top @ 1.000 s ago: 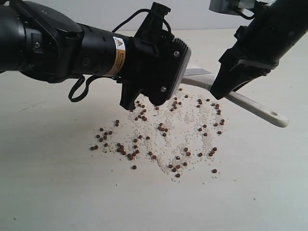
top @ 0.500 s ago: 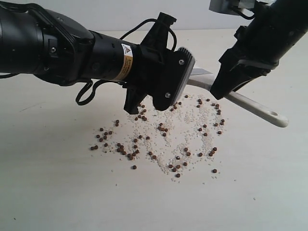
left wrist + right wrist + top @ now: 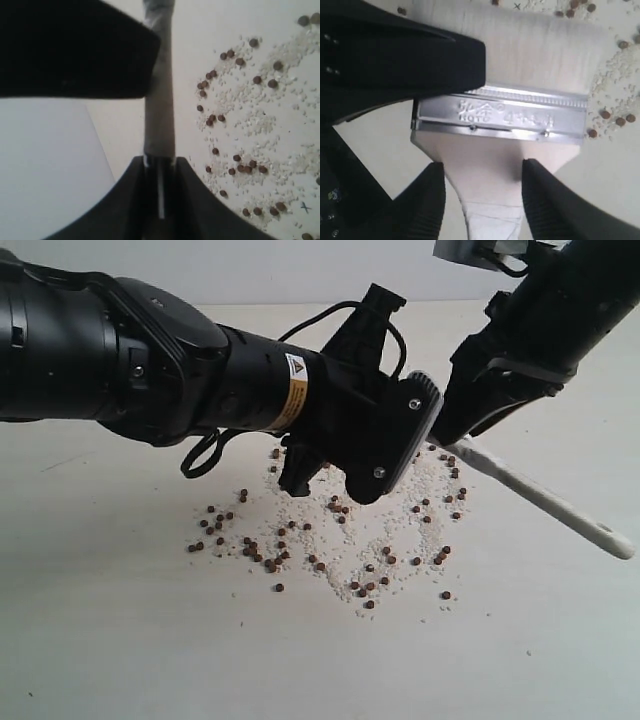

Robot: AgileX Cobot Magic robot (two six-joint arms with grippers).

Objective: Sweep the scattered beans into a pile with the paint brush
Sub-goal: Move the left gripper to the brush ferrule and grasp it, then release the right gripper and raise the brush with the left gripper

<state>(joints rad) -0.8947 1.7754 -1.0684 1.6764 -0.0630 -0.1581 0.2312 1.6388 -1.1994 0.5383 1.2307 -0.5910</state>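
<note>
The left end effector [image 3: 160,162] is pinching the paint brush [image 3: 500,117] across its thin edge, near the ferrule. The right end effector [image 3: 482,167] is straddling the handle's neck; whether it is pressing, I cannot tell. The brush is being held at the edge of the beans [image 3: 270,563], which are lying scattered on the worktop [image 3: 120,640]. It is looking light, with a stiff handle and soft, splaying bristles. The flat wooden neck behind the slick ferrule is probably offering the surest hold.
</note>
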